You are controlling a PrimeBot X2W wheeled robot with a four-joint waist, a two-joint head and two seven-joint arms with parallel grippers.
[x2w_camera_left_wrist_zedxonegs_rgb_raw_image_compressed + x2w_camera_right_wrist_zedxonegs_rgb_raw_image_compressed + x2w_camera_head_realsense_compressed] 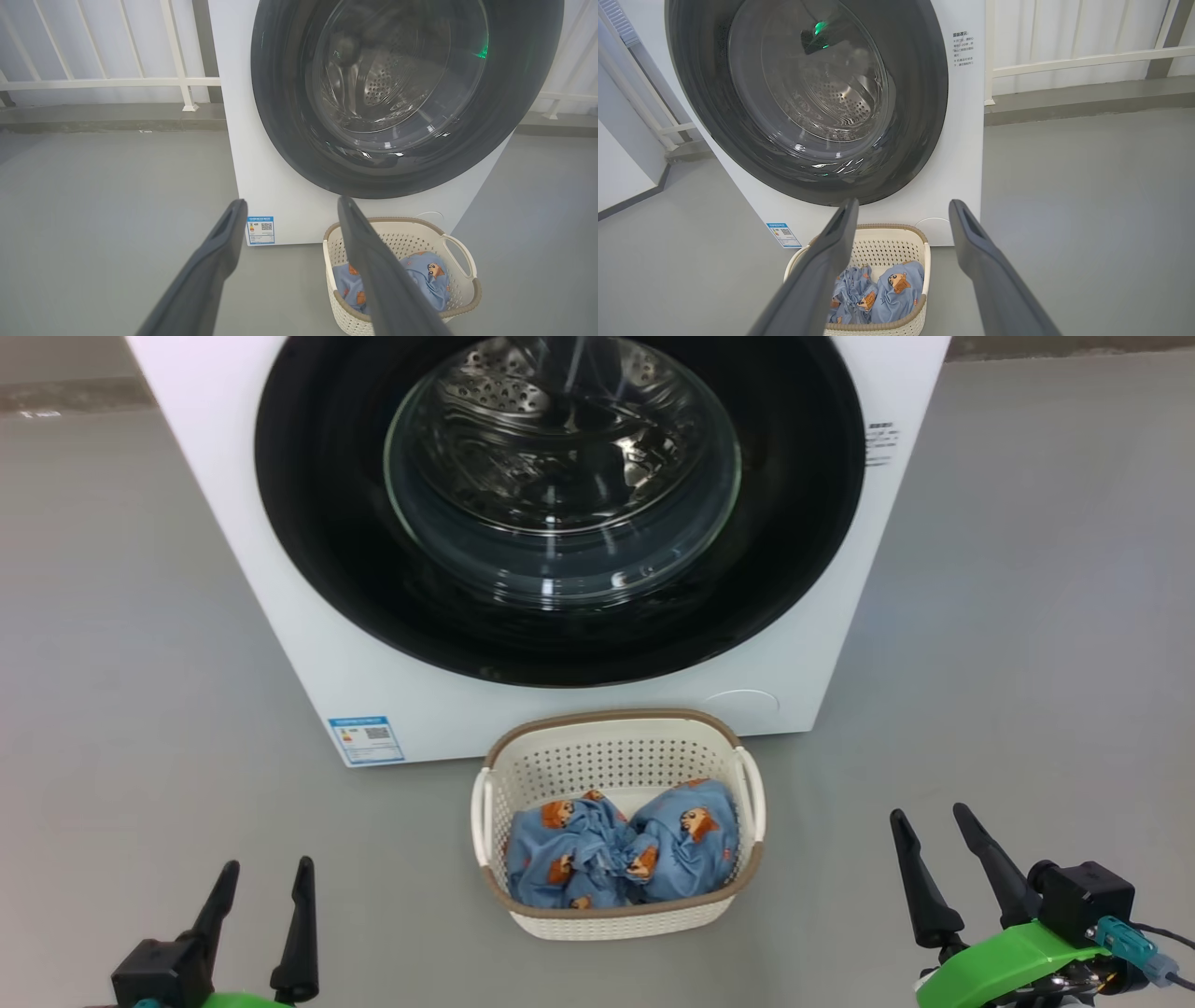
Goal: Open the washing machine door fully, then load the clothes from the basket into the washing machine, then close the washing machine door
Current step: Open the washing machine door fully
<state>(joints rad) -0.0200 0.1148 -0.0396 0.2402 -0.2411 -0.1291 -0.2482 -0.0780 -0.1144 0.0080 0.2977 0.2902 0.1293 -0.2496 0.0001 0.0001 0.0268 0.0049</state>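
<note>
Left end effector (266, 863) and right end effector (930, 812) gape empty before the shut glossy-black washing machine door (560, 513).

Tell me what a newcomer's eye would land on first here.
The washer's big black-rimmed door, shut, with the steel drum glinting behind its glass, dominates the top centre. Right in front of it on the grey floor sits the basket holding blue clothes. The left gripper and right gripper, both open, wait in the lower corners.
</note>
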